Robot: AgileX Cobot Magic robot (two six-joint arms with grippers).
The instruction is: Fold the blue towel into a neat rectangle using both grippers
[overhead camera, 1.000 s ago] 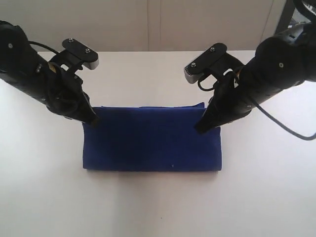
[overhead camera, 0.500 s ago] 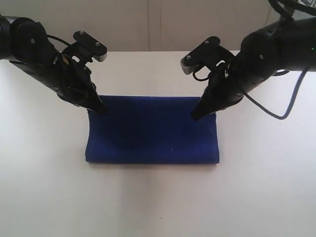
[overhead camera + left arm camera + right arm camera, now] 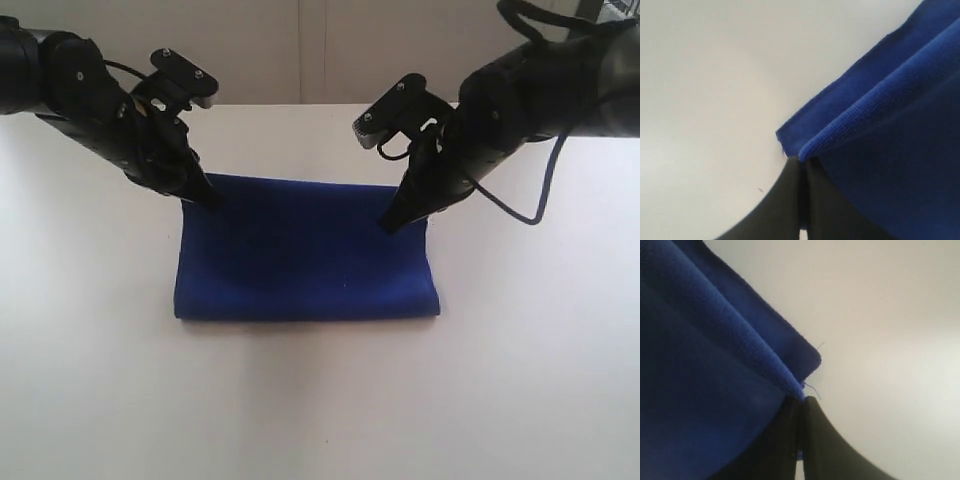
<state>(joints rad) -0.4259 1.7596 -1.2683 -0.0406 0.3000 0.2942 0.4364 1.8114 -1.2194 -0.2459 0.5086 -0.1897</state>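
The blue towel (image 3: 305, 255) lies on the white table, folded over, with its fold line along the near side. My left gripper (image 3: 208, 197) is shut on the top layer's far-left corner. My right gripper (image 3: 387, 226) is shut on the far-right corner. In the left wrist view the blue towel (image 3: 890, 125) shows its hemmed top layer pinched in my left gripper (image 3: 800, 160), with a lower layer lying beyond it. In the right wrist view the blue towel (image 3: 705, 365) is pinched the same way in my right gripper (image 3: 802, 399), with a loose thread at the corner.
The white table (image 3: 320, 400) spreads out on all sides of the towel. A pale wall stands behind the table's far edge.
Both grippers have carried the top layer's corners toward the far side of the table. The far edge of the towel has shifted back and the folded shape looks deeper.
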